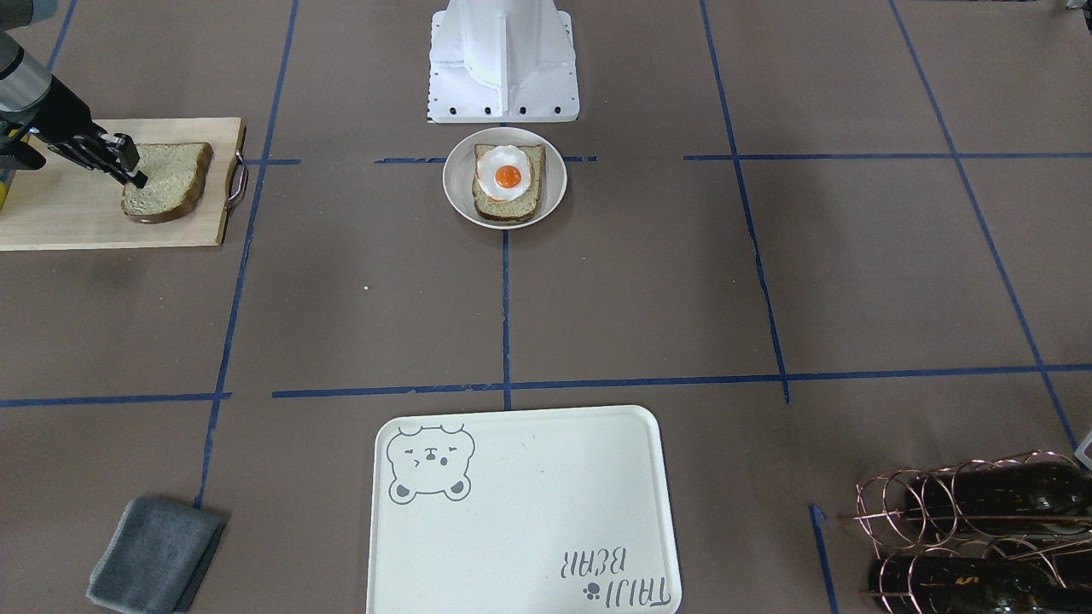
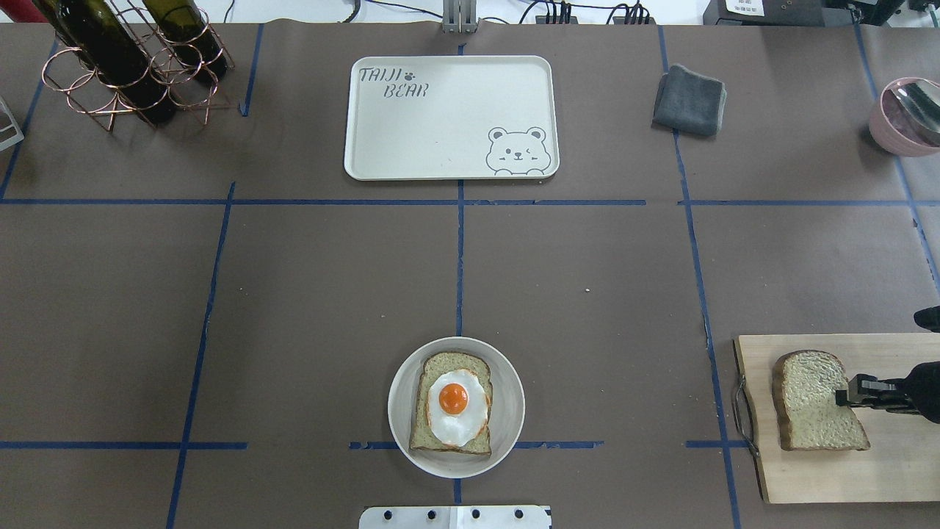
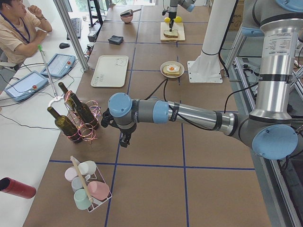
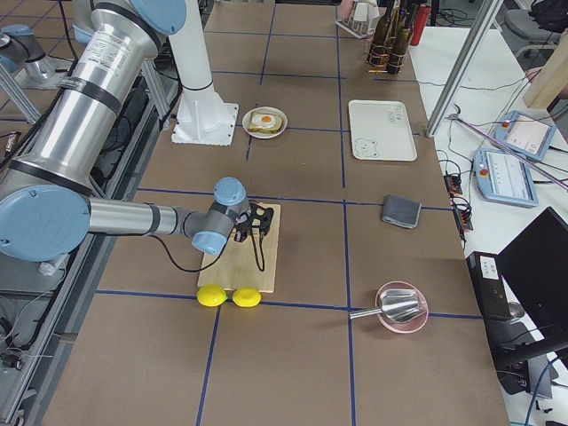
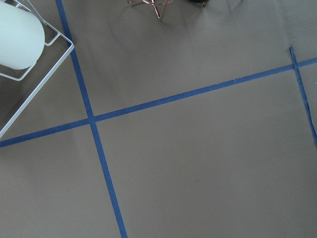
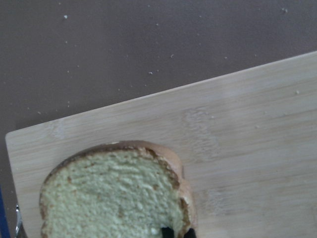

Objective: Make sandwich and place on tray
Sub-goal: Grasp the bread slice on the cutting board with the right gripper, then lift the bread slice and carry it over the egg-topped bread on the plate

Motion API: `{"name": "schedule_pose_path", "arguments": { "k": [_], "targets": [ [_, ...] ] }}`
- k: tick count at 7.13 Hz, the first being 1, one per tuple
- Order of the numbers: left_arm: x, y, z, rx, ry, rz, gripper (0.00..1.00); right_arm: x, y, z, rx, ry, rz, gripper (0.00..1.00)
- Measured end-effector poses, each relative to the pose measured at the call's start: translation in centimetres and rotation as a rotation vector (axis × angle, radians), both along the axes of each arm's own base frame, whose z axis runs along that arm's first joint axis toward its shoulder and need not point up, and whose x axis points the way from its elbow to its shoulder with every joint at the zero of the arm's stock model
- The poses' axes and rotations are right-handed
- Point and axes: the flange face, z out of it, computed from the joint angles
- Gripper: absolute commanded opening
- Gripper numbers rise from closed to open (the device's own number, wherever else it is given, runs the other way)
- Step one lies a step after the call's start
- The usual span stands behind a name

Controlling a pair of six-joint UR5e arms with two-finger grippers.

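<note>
A small white plate (image 2: 400, 411) near the robot base holds one tan bread slice (image 2: 440, 367) with a fried egg (image 2: 457, 400) on top; it also shows in the front view (image 1: 456, 196). A second bread slice (image 2: 808, 404) lies flat on the wooden cutting board (image 2: 822, 477). My right gripper (image 2: 844, 393) is at this slice's edge; in the right wrist view its dark fingertips (image 6: 166, 232) pinch the crust of the slice (image 6: 109, 198). The cream bear tray (image 2: 440, 117) lies bare at the far side. My left gripper (image 3: 124, 139) hangs over bare table; I cannot tell if it is open or shut.
A copper wine rack (image 2: 125, 66) with bottles stands far left of the tray. A grey cloth (image 2: 689, 90) lies right of the tray, a pink bowl (image 2: 903, 117) at the right edge. Two lemons (image 4: 229, 296) sit beside the board. A white mug rack (image 5: 20, 39) is near the left gripper.
</note>
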Motion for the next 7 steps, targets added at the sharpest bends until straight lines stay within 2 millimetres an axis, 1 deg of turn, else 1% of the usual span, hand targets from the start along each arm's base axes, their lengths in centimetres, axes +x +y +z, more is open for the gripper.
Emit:
{"name": "schedule_pose_path", "arguments": {
  "k": [1,2,3,5,6,7],
  "targets": [
    [0.0,0.0,-0.1,0.002,0.000,0.000,1.00,0.0,0.0,-0.6,0.006,-0.011,-0.001,0.00],
    [0.0,0.0,-0.2,0.004,0.000,0.000,1.00,0.1,0.1,-1.9,0.017,-0.033,-0.004,0.00],
    [0.0,0.0,-0.2,0.004,0.000,0.000,1.00,0.1,0.2,-3.6,0.031,-0.077,-0.012,0.00],
    [0.0,0.0,-0.2,0.005,0.001,0.000,1.00,-0.3,0.4,-7.8,0.026,-0.265,0.022,0.00],
    [0.0,0.0,-0.2,0.005,0.001,0.000,1.00,-1.8,-0.3,-10.2,0.022,-0.363,0.027,0.00],
    [0.0,0.0,-0.2,0.006,0.000,0.001,1.00,-4.9,-1.2,-13.4,0.013,-0.448,0.014,0.00]
  ]
}}
